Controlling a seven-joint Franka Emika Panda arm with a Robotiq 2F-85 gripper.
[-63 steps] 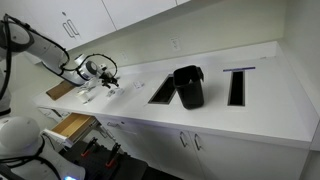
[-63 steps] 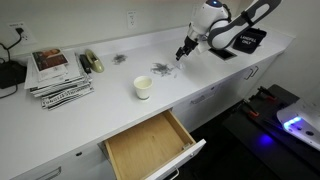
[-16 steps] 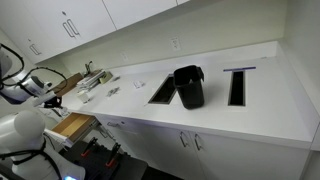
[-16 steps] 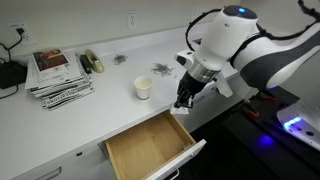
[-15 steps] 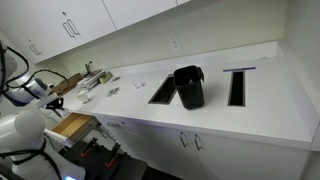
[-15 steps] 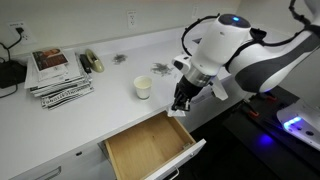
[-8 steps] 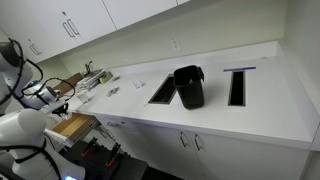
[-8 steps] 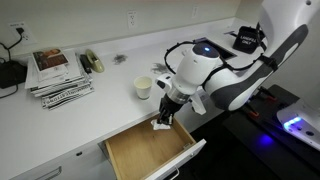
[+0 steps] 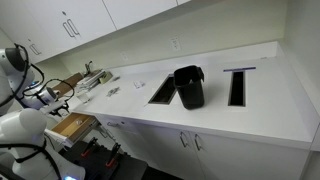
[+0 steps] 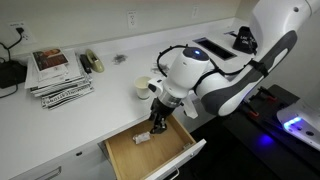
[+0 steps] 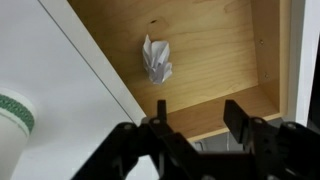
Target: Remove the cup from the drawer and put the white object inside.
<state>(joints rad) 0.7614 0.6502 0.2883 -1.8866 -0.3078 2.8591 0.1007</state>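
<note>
A white desk [image 10: 110,85] runs along a wall, with an open drawer [image 10: 135,160] pulled out from its near edge. The drawer has a light-brown wooden inside and a flat white front. A large white robot arm [image 10: 215,80] bends down over it, and its end effector [image 10: 156,126] hangs just above the drawer's right part.

In the wrist view, the end effector [image 11: 200,118] has its two dark fingers [image 11: 160,115] spread apart with nothing between them. Beyond them a small crumpled white object [image 11: 156,60] lies on the wooden floor of the drawer [image 11: 210,50], clear of the fingers. An exterior view shows the same white object [image 10: 141,139] lying in the drawer just left of the end effector.

The cup [image 10: 143,86] stands on the desk just behind the drawer, partly hidden by the arm. Only the wrist view shows a green patterned band on the cup [image 11: 12,112].

A stack of magazines [image 10: 58,72] lies at the far left of the desk; their print is too small to read.

An exterior view takes in the long desk [image 9: 250,115], with a black bin [image 9: 188,87] standing between two rectangular openings, and the drawer [image 9: 70,126] at the far left.
</note>
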